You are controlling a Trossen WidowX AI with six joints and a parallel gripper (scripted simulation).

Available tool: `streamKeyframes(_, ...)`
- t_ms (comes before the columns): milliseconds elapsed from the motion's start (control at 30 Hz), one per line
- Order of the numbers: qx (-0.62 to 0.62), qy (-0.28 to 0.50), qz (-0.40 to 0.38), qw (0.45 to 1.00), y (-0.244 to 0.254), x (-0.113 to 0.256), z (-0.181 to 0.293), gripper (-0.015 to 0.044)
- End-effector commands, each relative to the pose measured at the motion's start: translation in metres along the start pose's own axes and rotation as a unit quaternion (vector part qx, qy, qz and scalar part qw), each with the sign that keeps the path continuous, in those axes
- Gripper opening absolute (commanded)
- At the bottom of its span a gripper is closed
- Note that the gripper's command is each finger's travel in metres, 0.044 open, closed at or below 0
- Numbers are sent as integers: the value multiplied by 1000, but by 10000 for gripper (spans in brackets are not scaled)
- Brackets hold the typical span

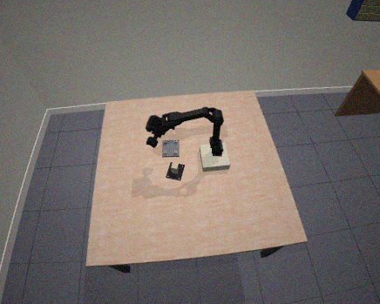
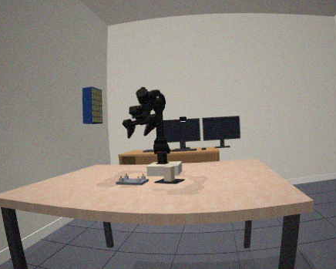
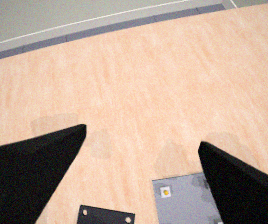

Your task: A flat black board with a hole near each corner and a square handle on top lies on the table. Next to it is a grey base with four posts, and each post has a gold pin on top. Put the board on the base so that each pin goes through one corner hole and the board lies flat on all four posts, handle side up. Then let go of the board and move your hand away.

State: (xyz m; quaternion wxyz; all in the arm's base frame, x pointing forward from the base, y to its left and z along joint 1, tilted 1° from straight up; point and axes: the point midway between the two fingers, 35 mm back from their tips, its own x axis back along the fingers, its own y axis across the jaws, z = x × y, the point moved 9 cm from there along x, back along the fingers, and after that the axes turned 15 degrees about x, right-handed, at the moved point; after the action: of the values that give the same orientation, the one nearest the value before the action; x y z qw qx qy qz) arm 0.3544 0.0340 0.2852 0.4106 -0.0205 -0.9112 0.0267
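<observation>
Stood wide open at the gripper (image 1: 162, 134) (image 2: 138, 136) (image 3: 142, 138) — held nothing between the fingers, hung well above the table (image 1: 196, 222) (image 2: 150, 208) (image 3: 120, 85). In the wrist view, covered part of the grey base (image 1: 170, 148) (image 2: 132, 182) (image 3: 182, 207) with one finger. Lay flat on the table as a black board (image 1: 175, 177) (image 2: 159, 181) (image 3: 107, 215), handle (image 1: 175, 168) (image 2: 169, 173) up — near the base, apart from it, turned slightly askew. Farther out, rose as a bent arm (image 1: 187, 116) (image 2: 160, 116) from a pale block (image 1: 208, 163) (image 2: 154, 169).
</observation>
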Motion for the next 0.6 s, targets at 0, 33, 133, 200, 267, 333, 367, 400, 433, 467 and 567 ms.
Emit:
streamKeyframes(0,7,124,-39,991,35,-7,37,440)
streamKeyframes(33,9,153,-45,987,43,-6,45,440)
streamKeyframes(133,15,240,-55,969,64,-3,71,440)
streamKeyframes(200,21,298,-54,953,78,2,88,440)
streamKeyframes(267,25,333,-51,941,85,6,98,440)
streamKeyframes(333,25,338,-50,940,86,6,99,440)
streamKeyframes(367,25,338,-50,940,86,6,99,440)
streamKeyframes(400,25,338,-50,940,86,6,99,440)
streamKeyframes(433,25,338,-50,940,86,6,99,440)
streamKeyframes(467,25,338,-50,940,89,6,99,440)
streamKeyframes(567,26,338,-50,940,91,0,103,440)
